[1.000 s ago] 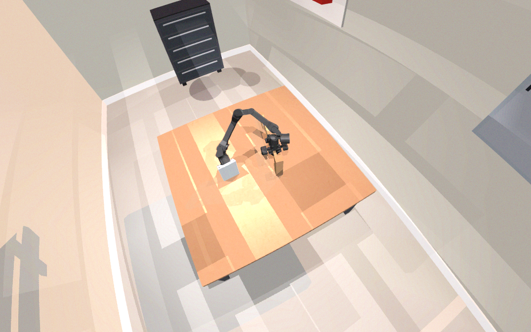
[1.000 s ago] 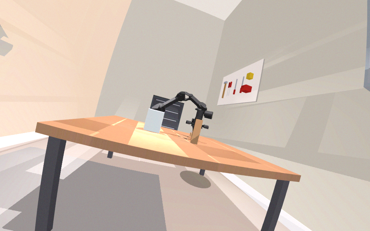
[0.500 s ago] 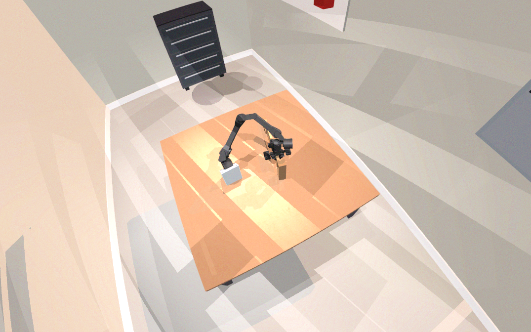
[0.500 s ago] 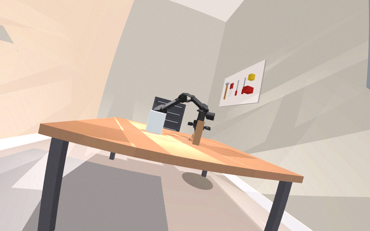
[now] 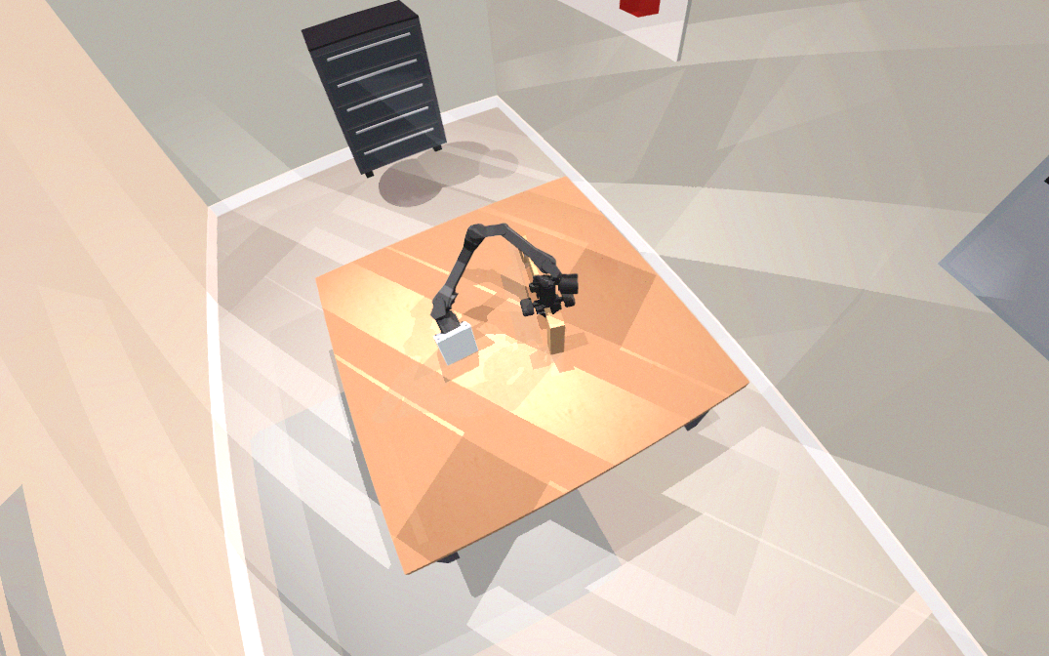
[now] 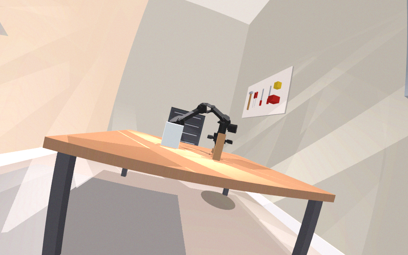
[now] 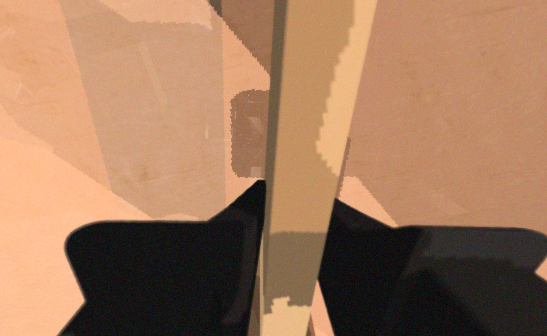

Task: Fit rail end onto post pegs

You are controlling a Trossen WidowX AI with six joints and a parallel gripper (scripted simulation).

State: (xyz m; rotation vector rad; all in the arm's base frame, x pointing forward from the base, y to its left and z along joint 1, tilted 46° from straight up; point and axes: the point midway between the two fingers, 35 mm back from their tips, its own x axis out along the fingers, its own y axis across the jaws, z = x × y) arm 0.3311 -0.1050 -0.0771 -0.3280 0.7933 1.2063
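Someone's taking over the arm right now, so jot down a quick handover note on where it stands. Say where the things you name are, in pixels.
Tool [image 5: 546,306] [image 7: 280,188]: shut on the wooden rail [image 5: 530,262] [image 7: 310,125], a finger on either side, close to the post.
Post [image 5: 556,337] [image 6: 219,147]: upright on the table [image 5: 463,488] [image 6: 154,167], in front of the tool in the exterior view. The pegs can't be made out.
Far end and its bracket: too small or hidden to confirm.
Done: rail gripped.
Left: check that both pegs are fully in, the end touches the post and the rail is level with its far end in the bracket; then let go.

high distant top, low exterior from same side, both covering table [image 5: 593,424] [image 6: 167,164], downward wrist close-up
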